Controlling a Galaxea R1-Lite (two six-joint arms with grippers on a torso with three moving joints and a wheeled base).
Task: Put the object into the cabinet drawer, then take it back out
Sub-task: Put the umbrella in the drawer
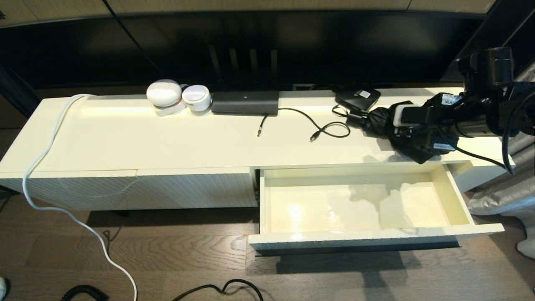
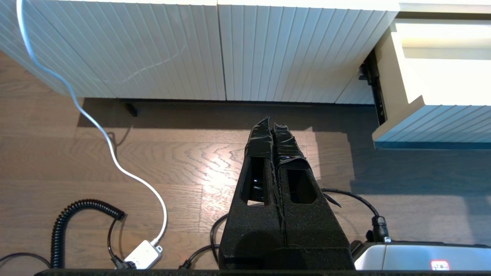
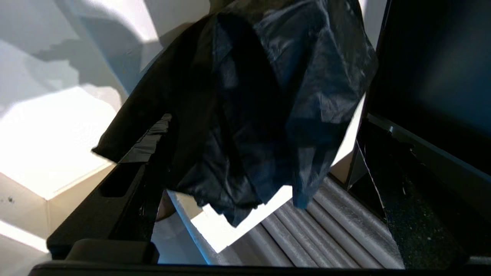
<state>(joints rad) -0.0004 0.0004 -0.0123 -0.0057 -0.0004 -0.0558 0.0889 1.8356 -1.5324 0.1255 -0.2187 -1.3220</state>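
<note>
The cabinet drawer [image 1: 376, 237] stands pulled out at the lower right, and its cream interior holds nothing. Its ribbed front also shows in the left wrist view [image 2: 433, 122]. A crumpled black fabric bundle [image 1: 376, 121] hangs above the cabinet top just behind the drawer, with my right gripper [image 1: 392, 125] shut on it. In the right wrist view the bundle [image 3: 261, 96] drapes over the right gripper [image 3: 261, 130] and hides the fingertips. My left gripper [image 2: 273, 124] is shut on nothing, low over the wooden floor in front of the closed ribbed panels.
On the cabinet top [image 1: 125, 138] sit two white round devices [image 1: 164, 94], a black box [image 1: 245, 102], loose black cables [image 1: 322, 125] and a small black device [image 1: 358, 98]. A white cable [image 1: 46, 154] runs over the left end to the floor. Grey ribbed material [image 1: 501, 196] lies at the right.
</note>
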